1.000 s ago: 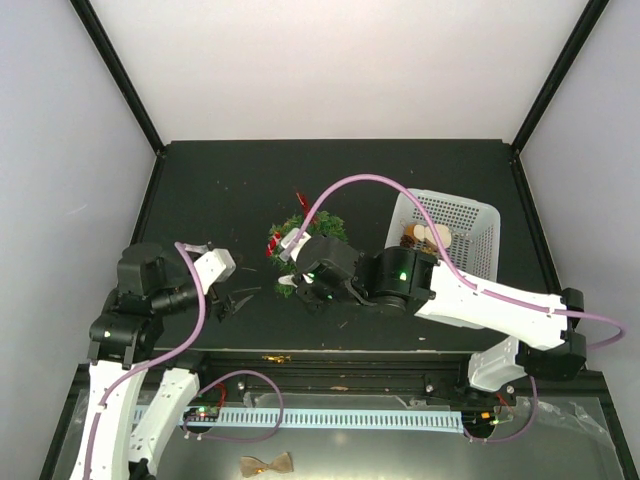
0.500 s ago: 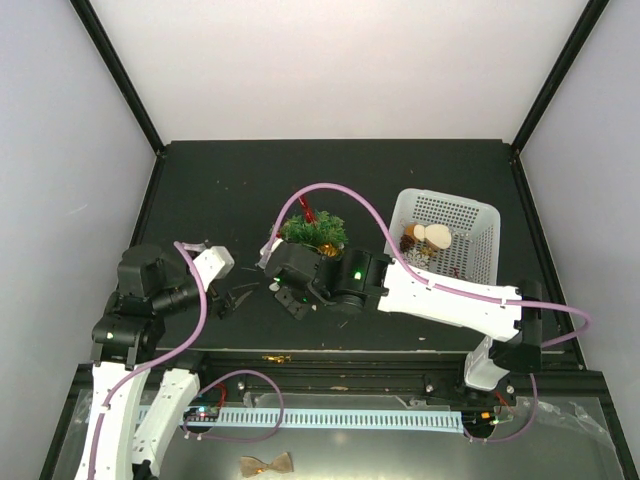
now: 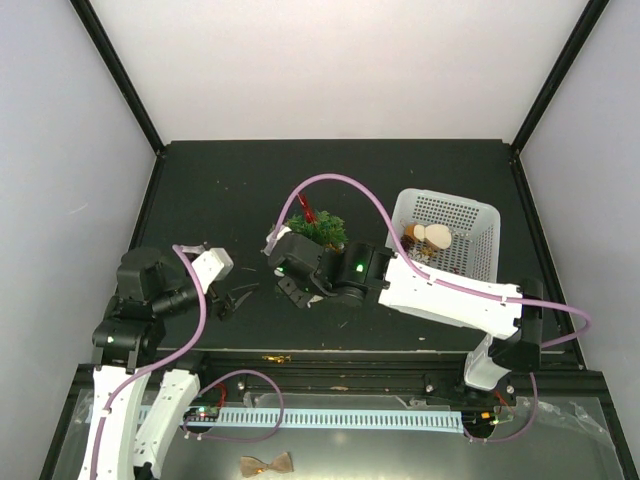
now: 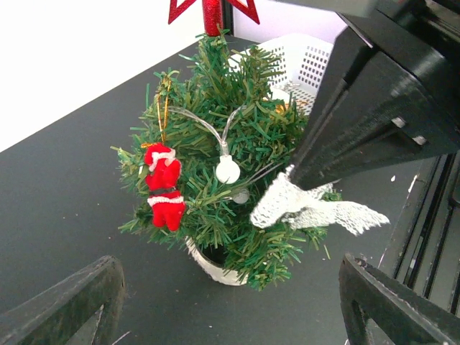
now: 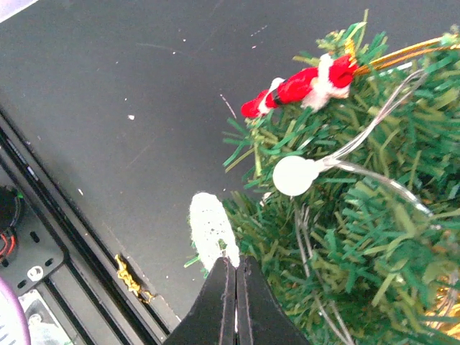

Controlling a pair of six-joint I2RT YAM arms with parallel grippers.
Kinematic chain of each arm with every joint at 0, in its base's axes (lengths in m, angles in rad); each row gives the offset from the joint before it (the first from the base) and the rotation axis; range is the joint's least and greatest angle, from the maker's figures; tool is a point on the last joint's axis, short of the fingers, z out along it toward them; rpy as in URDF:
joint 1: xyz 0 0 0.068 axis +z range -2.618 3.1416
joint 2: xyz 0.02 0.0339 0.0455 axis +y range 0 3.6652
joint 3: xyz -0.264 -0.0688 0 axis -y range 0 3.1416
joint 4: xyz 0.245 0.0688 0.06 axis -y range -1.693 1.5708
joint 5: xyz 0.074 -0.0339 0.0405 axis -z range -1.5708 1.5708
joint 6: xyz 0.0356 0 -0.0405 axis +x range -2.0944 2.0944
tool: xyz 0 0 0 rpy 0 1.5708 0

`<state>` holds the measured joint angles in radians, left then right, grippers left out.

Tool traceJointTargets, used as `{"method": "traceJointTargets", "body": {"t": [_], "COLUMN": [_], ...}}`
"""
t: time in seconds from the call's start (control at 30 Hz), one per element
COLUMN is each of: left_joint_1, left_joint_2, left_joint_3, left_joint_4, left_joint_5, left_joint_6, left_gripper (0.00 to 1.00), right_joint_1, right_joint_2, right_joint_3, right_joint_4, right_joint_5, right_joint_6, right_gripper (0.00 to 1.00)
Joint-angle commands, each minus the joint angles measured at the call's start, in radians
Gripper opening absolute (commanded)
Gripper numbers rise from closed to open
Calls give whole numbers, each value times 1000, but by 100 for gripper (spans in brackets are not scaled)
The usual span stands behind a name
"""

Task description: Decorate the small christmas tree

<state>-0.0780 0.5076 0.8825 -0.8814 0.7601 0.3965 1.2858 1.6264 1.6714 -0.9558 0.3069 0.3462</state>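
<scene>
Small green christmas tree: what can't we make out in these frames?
- Top view: small green needle tree, lower part hidden under the right arm.
- Left wrist: red star topper, cut off by the top edge.
- Right wrist: white lace ornament, partly behind the shut right gripper; tree cut by the right edge.

Left arm [image 3: 108,400], right arm [image 3: 450,295]: white shells, black joint housings, green lamps, lilac cables [image 3: 345,180] looped outside. Left hand [image 3: 235,297], right hand [image 5: 234,264]: black, angular fingers.
</scene>
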Motion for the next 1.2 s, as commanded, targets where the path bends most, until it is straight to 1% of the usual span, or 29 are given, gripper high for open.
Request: {"method": "traceJointTargets", "body": {"t": [0.0,0.2,0.53,1.17], "left_joint_1": [10,9,12,13], "left_joint_2": [-18,-20,-23,-25], "left_joint_3": [-7,-12,-22,-25], "left_joint_4": [26,30,34,37], "left_joint_5": [-5,-7,-9,-7], "left_joint_6": [-16,-16,-15,-14], "left_gripper": [82,82,83,84], "right_joint_1": [-30,-52,-61,-75], "right_joint_2": [4,20,49,70], "right_joint_3": [-9,-20,-23,-66], "right_joint_4": [54,91,103,125], "right_joint_5": [14,-8,-42,-41], "right_joint_6": [5,-6,-16,-22], "right_gripper": [1,1,1,1]}}
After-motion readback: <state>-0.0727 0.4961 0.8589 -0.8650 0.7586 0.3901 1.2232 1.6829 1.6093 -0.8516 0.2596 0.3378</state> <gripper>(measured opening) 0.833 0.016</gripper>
